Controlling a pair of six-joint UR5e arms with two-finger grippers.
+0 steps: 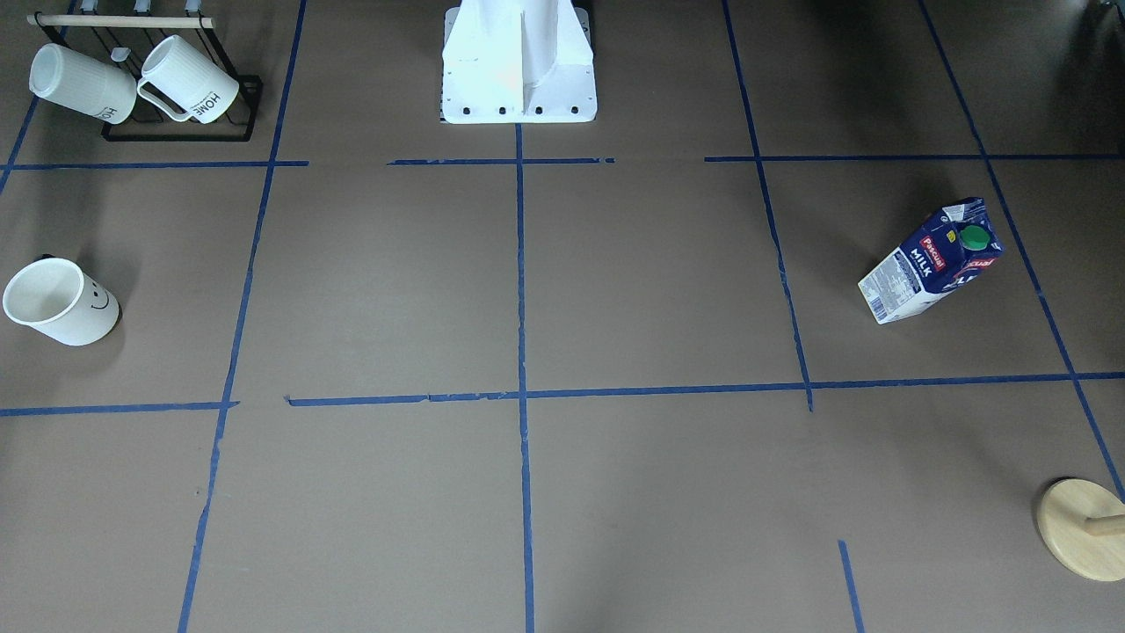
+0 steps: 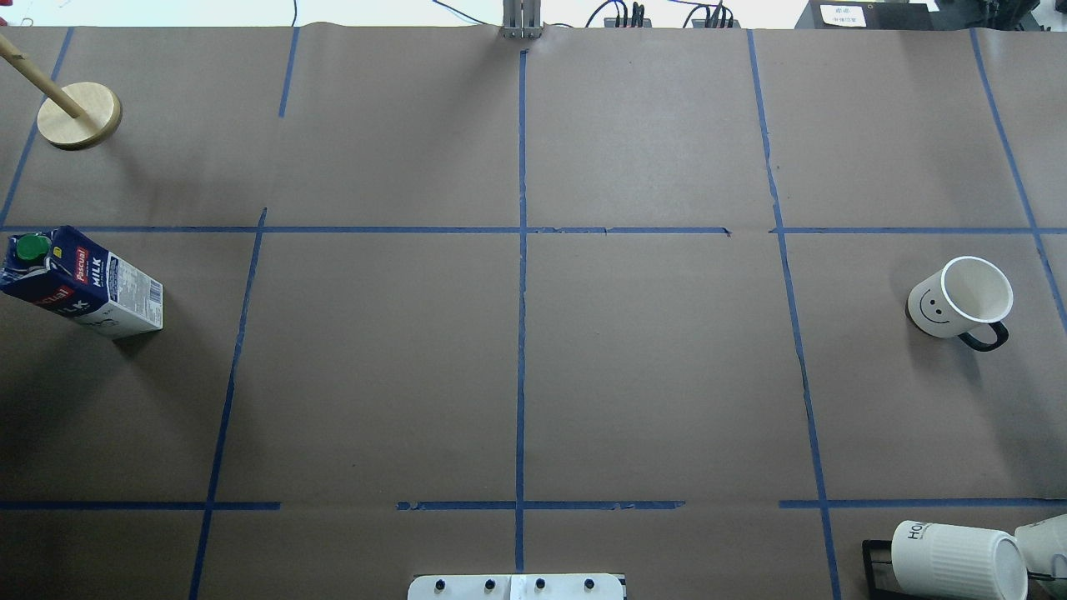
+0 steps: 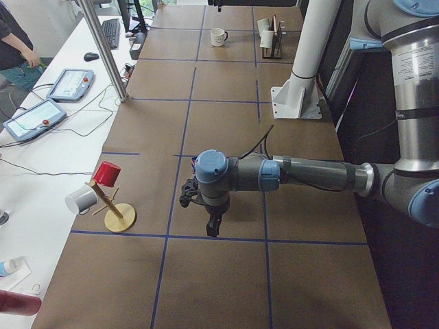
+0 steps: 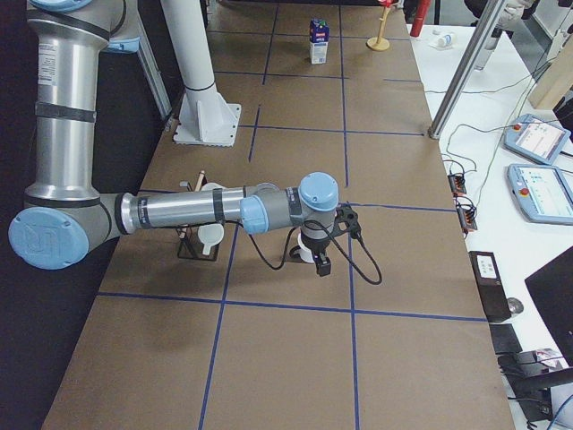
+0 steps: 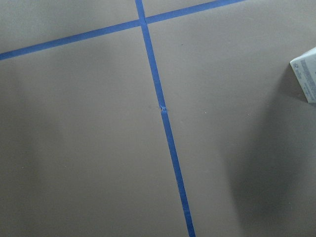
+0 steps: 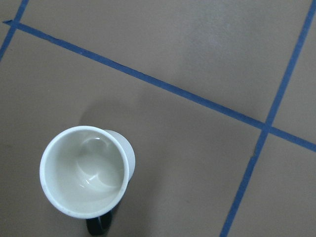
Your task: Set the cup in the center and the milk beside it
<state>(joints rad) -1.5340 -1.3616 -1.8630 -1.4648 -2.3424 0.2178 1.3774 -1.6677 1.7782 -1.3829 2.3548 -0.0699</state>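
The cup (image 1: 61, 301), white with a smiley face, stands upright on the robot's right side (image 2: 959, 296). The right wrist view looks down into the cup (image 6: 86, 170). The milk (image 1: 932, 261), a dark blue carton with a green cap, stands on the robot's left side (image 2: 83, 283); its base corner (image 5: 306, 74) shows in the left wrist view. The center (image 2: 522, 230), a tape crossing, is bare (image 1: 522, 396). The left gripper (image 3: 212, 226) hovers over the table near the milk. The right gripper (image 4: 320, 264) hovers over the cup. Both show only in side views, and both are open.
A black rack (image 1: 176, 132) holds two ribbed "HOME" mugs (image 2: 959, 558) near the robot's right. A wooden mug tree (image 2: 79, 117) stands at the far left corner (image 1: 1081, 527). The white pedestal (image 1: 518, 70) is at the near middle edge.
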